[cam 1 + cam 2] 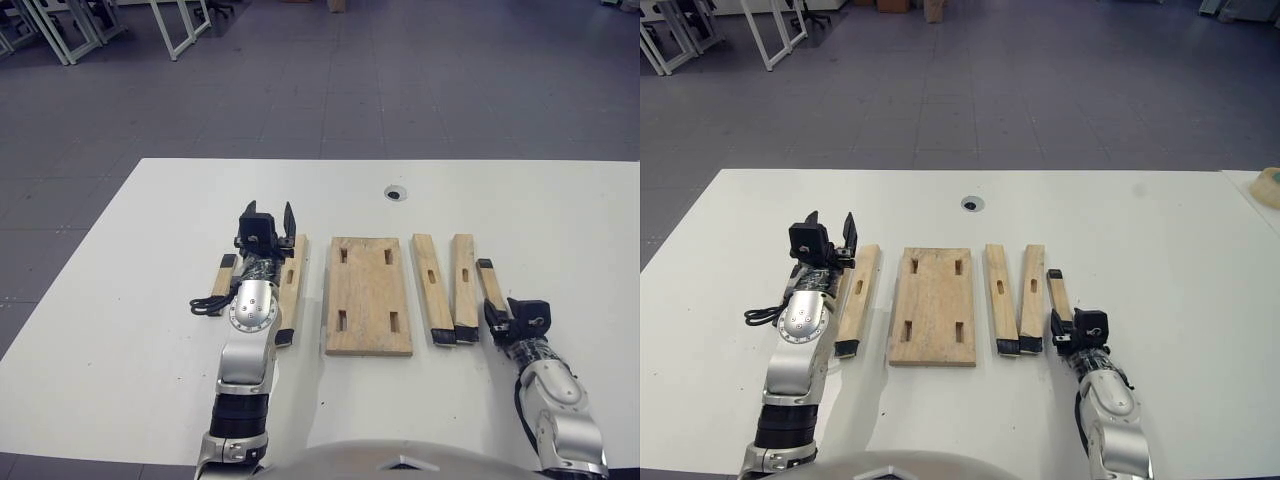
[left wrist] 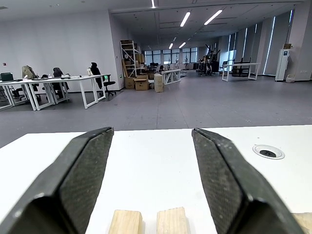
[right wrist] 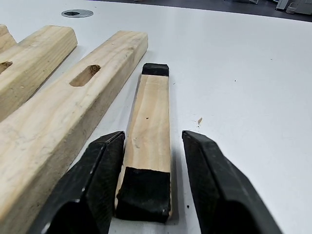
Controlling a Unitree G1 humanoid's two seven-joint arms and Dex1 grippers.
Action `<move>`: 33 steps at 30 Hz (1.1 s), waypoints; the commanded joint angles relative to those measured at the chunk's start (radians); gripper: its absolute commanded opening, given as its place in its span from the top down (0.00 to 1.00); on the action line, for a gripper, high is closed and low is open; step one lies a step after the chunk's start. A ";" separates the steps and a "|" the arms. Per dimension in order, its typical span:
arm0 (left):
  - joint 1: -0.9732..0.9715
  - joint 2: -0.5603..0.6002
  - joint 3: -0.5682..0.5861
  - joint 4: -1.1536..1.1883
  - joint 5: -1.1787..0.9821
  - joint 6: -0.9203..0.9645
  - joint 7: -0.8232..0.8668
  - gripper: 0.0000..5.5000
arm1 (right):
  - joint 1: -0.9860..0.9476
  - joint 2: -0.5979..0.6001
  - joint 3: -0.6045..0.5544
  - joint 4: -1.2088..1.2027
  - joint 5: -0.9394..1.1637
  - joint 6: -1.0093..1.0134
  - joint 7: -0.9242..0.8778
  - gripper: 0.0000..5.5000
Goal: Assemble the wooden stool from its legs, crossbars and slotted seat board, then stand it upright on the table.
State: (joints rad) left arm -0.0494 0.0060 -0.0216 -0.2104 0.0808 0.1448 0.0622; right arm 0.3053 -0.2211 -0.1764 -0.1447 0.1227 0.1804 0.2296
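Beneath the spread left tool (image 1: 270,209), legs (image 1: 292,282) lie half-hidden; spread right tool (image 3: 153,137) straddles crossbar (image 3: 155,100).

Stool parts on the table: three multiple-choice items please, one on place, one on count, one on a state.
1. The seat board lies: A in the middle, legs on either side; B left of every part; C stacked on legs.
2. Its slots number: A two; B four; C six.
3. The right claw is: A shut on a leg; B open astride the crossbar; C shut, empty.
Key: A, legs flank it; B, one slot near each corner; B, it straddles the crossbar's black end.
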 commanded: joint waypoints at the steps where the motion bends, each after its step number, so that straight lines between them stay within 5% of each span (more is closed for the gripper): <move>1: 0.005 -0.003 0.007 0.006 -0.008 -0.002 -0.001 0.46 | 0.013 0.011 -0.007 0.012 0.015 0.035 -0.011 0.71; 9: -0.066 -0.022 0.053 -0.069 -0.267 0.177 -0.140 0.46 | -0.209 -0.063 -0.114 -0.117 0.067 0.044 -0.056 0.76; 15: -0.208 -0.092 0.212 -0.160 -0.881 0.594 -0.148 0.33 | -0.379 -0.178 0.075 -0.222 0.178 0.115 0.244 0.76; 19: -0.197 -0.117 0.225 -0.186 -1.172 0.747 -0.083 0.32 | -0.467 -0.233 0.157 -0.249 0.181 0.091 0.368 0.76; 33: -0.176 -0.097 0.153 -0.175 -1.437 0.719 0.100 0.36 | -0.437 -0.275 0.320 -0.288 0.084 -0.045 0.485 0.76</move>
State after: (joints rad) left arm -0.2369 -0.0707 0.1314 -0.3915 -1.3322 0.8850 0.1435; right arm -0.1377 -0.4813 0.1378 -0.4215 0.2251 0.1477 0.7071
